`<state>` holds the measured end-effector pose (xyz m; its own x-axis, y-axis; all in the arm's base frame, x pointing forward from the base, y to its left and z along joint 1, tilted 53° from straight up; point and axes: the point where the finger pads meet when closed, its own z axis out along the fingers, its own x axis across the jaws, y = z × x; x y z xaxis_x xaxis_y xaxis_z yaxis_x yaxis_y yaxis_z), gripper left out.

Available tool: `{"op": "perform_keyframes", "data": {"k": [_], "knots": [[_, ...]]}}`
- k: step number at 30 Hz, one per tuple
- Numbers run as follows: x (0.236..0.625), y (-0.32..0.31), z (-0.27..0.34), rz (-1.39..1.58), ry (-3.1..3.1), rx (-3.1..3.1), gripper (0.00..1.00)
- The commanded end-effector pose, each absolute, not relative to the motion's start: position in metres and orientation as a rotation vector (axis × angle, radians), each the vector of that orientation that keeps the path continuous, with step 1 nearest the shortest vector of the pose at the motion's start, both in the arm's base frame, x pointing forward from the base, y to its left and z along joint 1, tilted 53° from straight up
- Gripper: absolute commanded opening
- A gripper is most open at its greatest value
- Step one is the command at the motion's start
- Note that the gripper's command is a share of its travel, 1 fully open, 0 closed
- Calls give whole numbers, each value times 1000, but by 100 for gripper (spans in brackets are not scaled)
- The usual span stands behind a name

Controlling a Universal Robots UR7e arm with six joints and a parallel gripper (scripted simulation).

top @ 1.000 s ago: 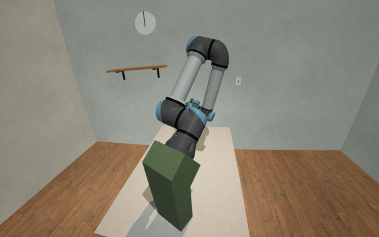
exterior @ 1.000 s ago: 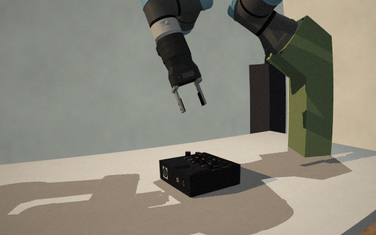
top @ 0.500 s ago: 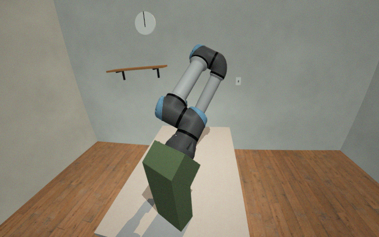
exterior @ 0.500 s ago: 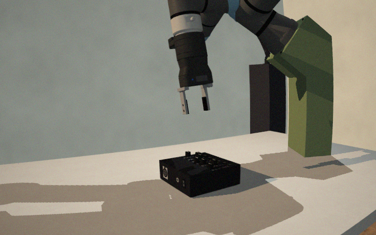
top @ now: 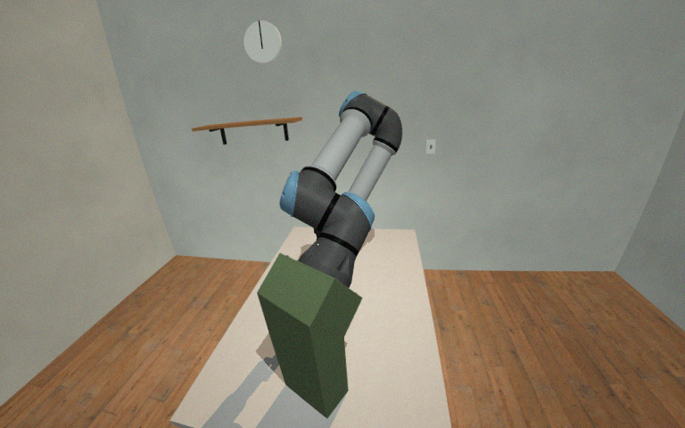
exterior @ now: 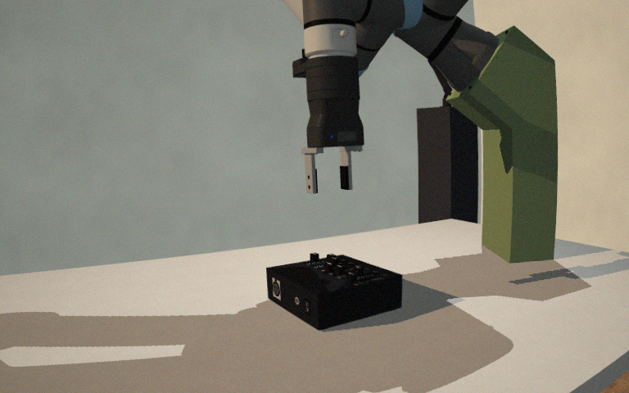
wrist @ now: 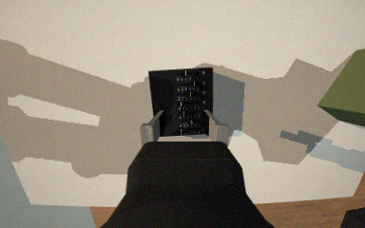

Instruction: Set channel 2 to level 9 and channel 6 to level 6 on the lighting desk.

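Above the worktop, away from its edges, the end effector hangs wide open, empty, over the lighting desk!

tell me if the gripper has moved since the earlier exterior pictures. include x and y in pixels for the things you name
Yes: the gripper [exterior: 330, 191] [wrist: 183, 118] has swung rightward in the exterior view, toward the green pedestal [exterior: 533, 185], and now points straight down.
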<state>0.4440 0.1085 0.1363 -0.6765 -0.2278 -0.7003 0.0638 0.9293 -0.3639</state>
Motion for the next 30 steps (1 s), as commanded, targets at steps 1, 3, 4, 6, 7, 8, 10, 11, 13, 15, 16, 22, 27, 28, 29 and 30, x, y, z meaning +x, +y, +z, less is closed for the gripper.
{"op": "perform_keyframes", "data": {"k": [1, 3, 4, 6, 7, 8, 10, 11, 13, 15, 16, 22, 27, 28, 29, 30], "knots": [[444, 109, 137, -471, 2260, -120, 100], [444, 110, 136, -475, 2256, -121, 100], [444, 110, 136, -477, 2255, -122, 100], [444, 110, 136, -479, 2253, -123, 100], [444, 110, 136, -479, 2253, -123, 100], [444, 110, 136, -480, 2253, -123, 100], [444, 110, 136, -480, 2253, -123, 100], [444, 110, 136, -480, 2252, -123, 100], [444, 110, 136, -480, 2252, -123, 100], [444, 110, 136, -480, 2252, -123, 100], [444, 110, 136, -480, 2252, -123, 100], [444, 110, 136, -480, 2252, -123, 100], [444, 110, 136, -483, 2253, -129, 100], [444, 110, 136, -485, 2254, -133, 100], [444, 110, 135, -487, 2254, -138, 100], [444, 109, 135, -491, 2255, -144, 100]]}}
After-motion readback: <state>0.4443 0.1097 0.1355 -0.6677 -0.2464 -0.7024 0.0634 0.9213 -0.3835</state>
